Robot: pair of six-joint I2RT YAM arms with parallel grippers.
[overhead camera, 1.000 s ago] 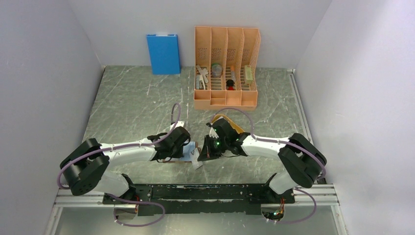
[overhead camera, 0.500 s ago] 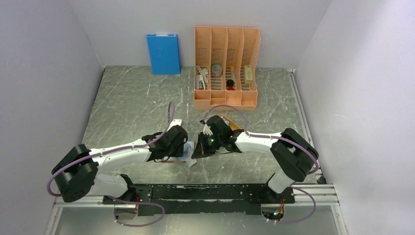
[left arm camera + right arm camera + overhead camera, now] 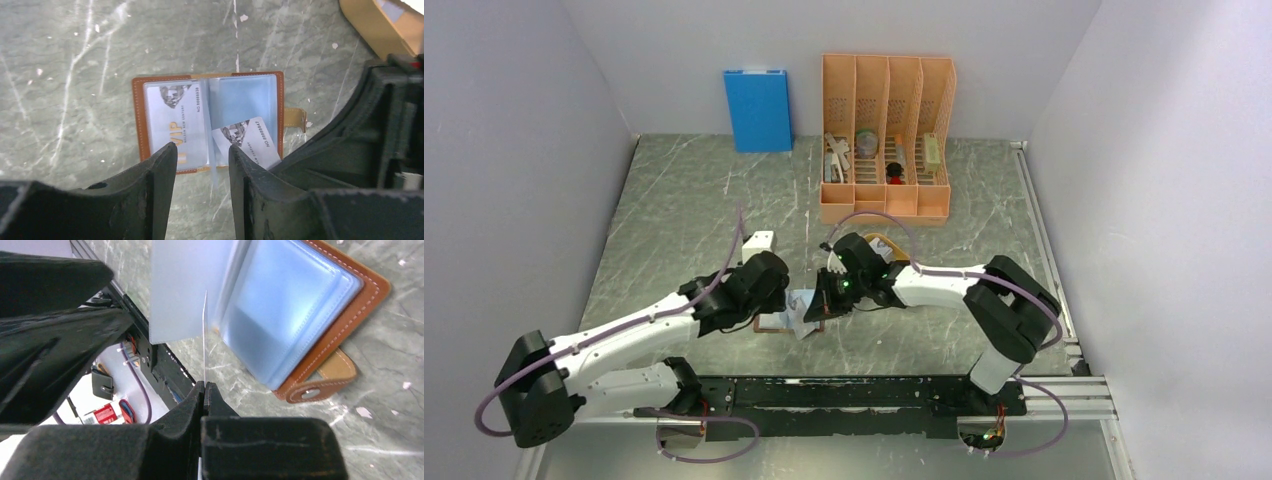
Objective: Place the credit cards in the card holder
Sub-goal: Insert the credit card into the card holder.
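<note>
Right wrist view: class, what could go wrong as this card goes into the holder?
1. The thin silvery credit card is pinched by the right jaws beside a lifted clear sleeve; it may slip past the pocket mouth.
2. The open brown leather card holder lies unheld, the left jaws open above it, so pushing could slide it.

This looks like a robot test booth in a lab. Plain white walls [image 3: 514,150] box in a grey stone-look table top [image 3: 684,200]. A white and black left robot arm [image 3: 639,325] and right robot arm [image 3: 939,283] are bolted by a silver metal rail [image 3: 1074,405]. A tall orange plastic desk organizer [image 3: 887,100] stands at the back.
</note>
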